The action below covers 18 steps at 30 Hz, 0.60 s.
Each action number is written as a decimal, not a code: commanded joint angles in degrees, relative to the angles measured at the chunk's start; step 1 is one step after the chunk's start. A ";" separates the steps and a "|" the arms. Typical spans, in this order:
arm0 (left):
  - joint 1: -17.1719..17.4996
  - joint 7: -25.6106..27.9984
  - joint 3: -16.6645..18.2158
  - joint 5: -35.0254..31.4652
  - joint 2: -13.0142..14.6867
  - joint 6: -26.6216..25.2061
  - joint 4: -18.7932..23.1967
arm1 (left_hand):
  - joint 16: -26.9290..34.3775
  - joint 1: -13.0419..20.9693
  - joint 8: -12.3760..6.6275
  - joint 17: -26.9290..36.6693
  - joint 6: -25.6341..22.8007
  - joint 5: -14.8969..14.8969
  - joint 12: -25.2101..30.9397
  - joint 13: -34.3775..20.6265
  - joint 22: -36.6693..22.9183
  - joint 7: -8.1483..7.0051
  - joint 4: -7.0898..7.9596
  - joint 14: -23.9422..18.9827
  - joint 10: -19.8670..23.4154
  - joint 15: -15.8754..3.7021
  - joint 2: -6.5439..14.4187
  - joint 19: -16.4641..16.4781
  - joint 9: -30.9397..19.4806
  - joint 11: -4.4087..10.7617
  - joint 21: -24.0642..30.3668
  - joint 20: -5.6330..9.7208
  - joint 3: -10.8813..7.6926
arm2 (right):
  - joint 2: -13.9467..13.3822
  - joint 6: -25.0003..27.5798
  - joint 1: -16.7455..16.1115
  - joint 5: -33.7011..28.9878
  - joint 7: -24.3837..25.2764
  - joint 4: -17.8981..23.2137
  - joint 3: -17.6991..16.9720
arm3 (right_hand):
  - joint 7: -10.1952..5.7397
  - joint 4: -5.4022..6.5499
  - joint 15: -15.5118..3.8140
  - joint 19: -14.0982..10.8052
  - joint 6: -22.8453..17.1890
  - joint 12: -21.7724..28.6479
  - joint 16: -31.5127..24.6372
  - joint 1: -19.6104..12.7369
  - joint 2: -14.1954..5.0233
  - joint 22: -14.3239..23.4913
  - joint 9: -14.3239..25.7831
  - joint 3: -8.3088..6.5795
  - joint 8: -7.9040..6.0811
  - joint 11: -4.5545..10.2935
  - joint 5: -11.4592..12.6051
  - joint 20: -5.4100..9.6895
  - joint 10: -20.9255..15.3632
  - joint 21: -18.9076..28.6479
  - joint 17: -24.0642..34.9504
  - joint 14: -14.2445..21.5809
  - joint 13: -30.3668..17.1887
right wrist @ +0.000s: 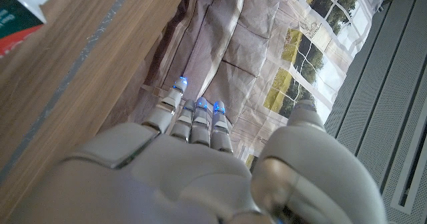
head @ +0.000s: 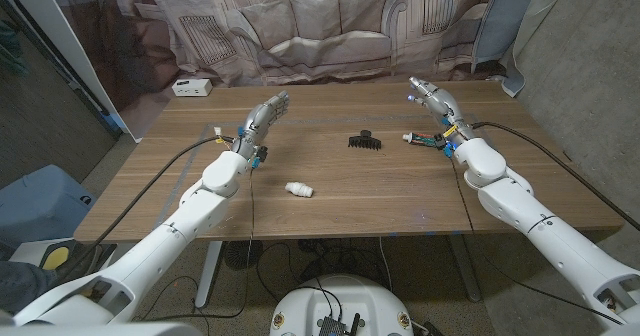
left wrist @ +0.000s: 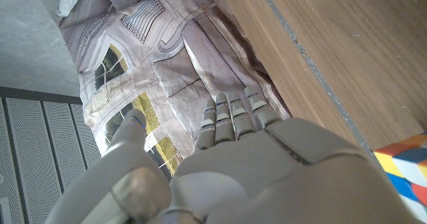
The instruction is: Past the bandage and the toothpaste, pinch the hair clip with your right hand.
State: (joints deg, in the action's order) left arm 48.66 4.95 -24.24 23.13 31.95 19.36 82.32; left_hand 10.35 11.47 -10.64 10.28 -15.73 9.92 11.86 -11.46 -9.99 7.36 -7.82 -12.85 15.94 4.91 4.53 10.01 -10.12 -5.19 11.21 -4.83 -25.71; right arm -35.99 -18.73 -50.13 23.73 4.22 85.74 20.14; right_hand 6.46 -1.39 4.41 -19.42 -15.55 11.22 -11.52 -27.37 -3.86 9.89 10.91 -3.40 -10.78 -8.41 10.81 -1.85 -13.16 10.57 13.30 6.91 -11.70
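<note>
So the black hair clip [head: 367, 141] is just sitting on the wooden worktop [head: 340, 191] around the middle, with the toothpaste [head: 424, 137] off to its right and the little white bandage roll [head: 299, 189] nearer and to the left of it. The right robot hand [head: 433, 98] is up at the far right with its fingers stretched out and holding nothing, just past the toothpaste and well apart from the clip. The left robot hand [head: 263, 119] is the same deal on the left side, fingers extended and empty, and there's a white box [head: 191, 87] at the far left corner in front of a printed backdrop [head: 320, 21].
</note>
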 commanded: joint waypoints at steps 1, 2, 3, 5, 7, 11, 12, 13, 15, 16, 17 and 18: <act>-1.39 -1.12 -0.56 0.05 0.18 -1.46 -0.60 | -0.04 0.02 0.15 0.07 0.17 -0.09 -0.19 -0.11 -0.33 -0.16 0.21 0.24 -0.14 -0.05 -0.59 -0.17 -0.21 -0.11 -0.04 -0.01 0.03 | 0.64 -1.26 0.52 7.13 -5.00 -4.29 -1.27 | 0.62 -0.05 0.15 0.65 0.07 -0.12 0.21 0.72 0.24 -0.03 0.10 0.34 0.10 -0.54 -0.11 -0.04 -0.11 0.00 0.20 -0.34 -0.09; -1.68 -1.53 -0.64 0.35 -0.05 -1.31 -1.15 | -0.03 0.00 0.15 0.07 0.18 -0.09 -0.19 -0.11 -0.33 -0.15 0.21 0.24 -0.15 -0.04 -0.60 -0.19 -0.21 -0.11 -0.04 -0.03 0.03 | 0.64 -1.15 0.45 7.56 -5.13 -4.58 -1.41 | 0.58 -0.04 0.17 0.70 0.11 -0.12 0.20 0.77 0.25 -0.03 0.10 0.36 0.10 -0.55 -0.11 -0.05 -0.09 -0.01 0.20 -0.35 -0.08; -1.83 -1.76 -0.67 0.54 -0.19 -1.19 -1.44 | -0.03 -0.01 0.14 0.07 0.18 -0.10 -0.18 -0.11 -0.33 -0.16 0.22 0.27 -0.14 -0.07 -0.60 -0.21 -0.21 -0.10 -0.05 -0.04 0.04 | 0.63 -1.17 0.45 7.73 -5.28 -4.81 -1.41 | 0.58 -0.03 0.19 0.76 0.14 -0.13 0.20 0.82 0.27 -0.03 0.09 0.38 0.11 -0.54 -0.11 -0.10 -0.04 -0.02 0.20 -0.35 -0.08; -2.11 -2.09 -0.75 0.78 -0.45 -0.96 -1.94 | -0.03 -0.05 0.15 0.07 0.23 -0.10 -0.19 -0.11 -0.33 -0.21 0.22 0.34 -0.20 -0.05 -0.63 -0.35 -0.21 -0.28 -0.09 -0.05 0.06 | 0.78 -1.17 0.46 8.30 -5.62 -5.32 -1.44 | 0.53 0.00 0.27 0.84 0.16 -0.15 0.21 0.94 0.30 -0.03 0.08 0.43 0.10 -0.47 -0.11 -0.14 0.06 -0.02 0.19 -0.43 -0.07; -2.31 -2.21 -0.80 0.95 -0.70 -0.78 -2.32 | -0.01 -0.08 0.17 0.07 0.33 -0.10 -0.22 -0.10 -0.33 -0.22 0.23 0.36 -0.30 -0.09 -0.67 -0.45 -0.21 -0.08 -0.12 -0.01 0.08 | 1.14 -1.42 0.52 8.73 -5.75 -6.01 -1.47 | 0.51 0.02 0.21 0.92 0.18 -0.15 0.20 1.04 0.33 -0.03 0.07 0.47 0.09 -0.46 -0.11 -0.17 0.11 -0.03 0.19 -0.48 -0.06; -2.76 -2.95 -0.95 1.68 -1.29 -0.39 -3.22 | -0.03 -0.13 0.15 0.07 0.31 -0.11 -0.22 -0.10 -0.33 -0.19 0.24 0.49 -0.36 -0.10 -0.70 -0.52 -0.21 -0.20 -0.13 0.02 0.10 | 1.80 -1.82 0.79 9.61 -6.36 -7.53 -1.40 | 0.46 0.05 0.19 0.99 0.20 -0.14 0.19 1.19 0.39 -0.03 0.06 0.53 0.07 -0.51 -0.11 -0.11 0.14 -0.03 0.19 -0.53 -0.05; -2.86 -3.05 -1.01 1.69 -1.32 -0.41 -3.31 | -0.03 -0.14 0.15 0.07 0.33 -0.11 -0.21 -0.10 -0.33 -0.13 0.24 0.51 -0.36 -0.06 -0.71 -0.54 -0.21 -0.20 -0.13 0.02 0.10 | 1.85 -1.98 0.93 9.67 -6.71 -7.95 -1.30 | 0.40 0.06 0.14 1.03 0.18 -0.12 0.18 1.26 0.41 -0.03 0.06 0.56 0.05 -0.38 -0.11 -0.09 0.12 -0.03 0.18 -0.52 -0.05; -2.95 -3.07 -1.07 1.63 -1.32 -0.45 -3.38 | -0.03 -0.15 0.14 0.06 0.31 -0.11 -0.21 -0.10 -0.33 -0.16 0.24 0.56 -0.36 0.00 -0.72 -0.57 -0.21 -0.25 -0.14 0.03 0.11 | 2.03 -1.96 0.96 9.93 -6.75 -8.16 -1.31 | 0.38 0.07 0.13 1.04 0.19 -0.12 0.17 1.29 0.42 -0.03 0.05 0.58 0.05 -0.37 -0.11 -0.06 0.13 -0.03 0.18 -0.53 -0.04; -3.14 -3.17 -1.16 1.56 -1.30 -0.50 -3.47 | -0.02 -0.17 0.13 0.06 0.32 -0.11 -0.19 -0.10 -0.33 -0.16 0.25 0.57 -0.34 -0.01 -0.73 -0.58 -0.21 -0.18 -0.14 0.06 0.12 | 2.17 -2.29 1.12 9.86 -7.03 -8.81 -1.14 | 0.40 0.09 0.11 1.10 0.20 -0.09 0.16 1.39 0.45 -0.03 0.05 0.62 0.04 -0.34 -0.11 -0.09 0.12 -0.03 0.18 -0.54 -0.04; -3.22 -3.21 -1.17 1.57 -1.33 -0.46 -3.53 | -0.01 -0.18 0.13 0.06 0.32 -0.11 -0.19 -0.10 -0.33 -0.13 0.25 0.56 -0.34 0.00 -0.73 -0.60 -0.21 -0.18 -0.14 0.07 0.12 | 2.37 -2.39 1.13 10.08 -7.03 -9.07 -1.17 | 0.35 0.12 0.09 1.12 0.22 -0.07 0.14 1.48 0.47 -0.03 0.04 0.65 0.03 -0.34 -0.11 -0.06 0.08 -0.02 0.18 -0.53 -0.03; -3.29 -3.22 -1.19 1.54 -1.34 -0.43 -3.59 | -0.01 -0.19 0.12 0.06 0.32 -0.11 -0.20 -0.10 -0.33 -0.13 0.25 0.57 -0.38 -0.01 -0.73 -0.61 -0.21 -0.24 -0.14 0.08 0.12 | 2.58 -2.42 1.14 10.32 -7.00 -9.29 -1.20 | 0.34 0.13 0.08 1.15 0.21 -0.06 0.14 1.54 0.48 -0.03 0.04 0.67 0.02 -0.36 -0.11 -0.08 0.08 -0.02 0.18 -0.55 -0.03; -3.35 -3.27 -1.21 1.57 -1.35 -0.44 -3.63 | -0.04 -0.19 0.12 0.06 0.31 -0.11 -0.19 -0.10 -0.33 -0.14 0.25 0.67 -0.38 0.00 -0.74 -0.61 -0.21 -0.24 -0.13 0.07 0.12 | 2.64 -2.73 1.26 10.20 -7.24 -9.76 -1.09 | 0.31 0.15 0.08 1.20 0.22 -0.05 0.13 1.60 0.50 -0.03 0.03 0.70 0.02 -0.32 -0.11 -0.03 0.08 -0.02 0.18 -0.55 -0.03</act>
State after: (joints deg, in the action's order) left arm 46.36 2.63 -25.07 24.20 31.12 18.53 79.95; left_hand 10.35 11.16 -10.64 10.28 -15.42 9.92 11.65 -11.47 -9.98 7.05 -7.82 -12.37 15.72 4.79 4.22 9.41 -10.12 -5.43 11.21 -4.82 -25.71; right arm -34.56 -20.31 -49.43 31.79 -1.28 79.35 18.95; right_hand 6.77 -1.21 4.49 -18.30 -15.24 11.22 -11.52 -26.39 -3.33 9.89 10.92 -2.81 -10.78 -8.50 10.81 -1.96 -13.08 10.57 13.30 6.83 -11.71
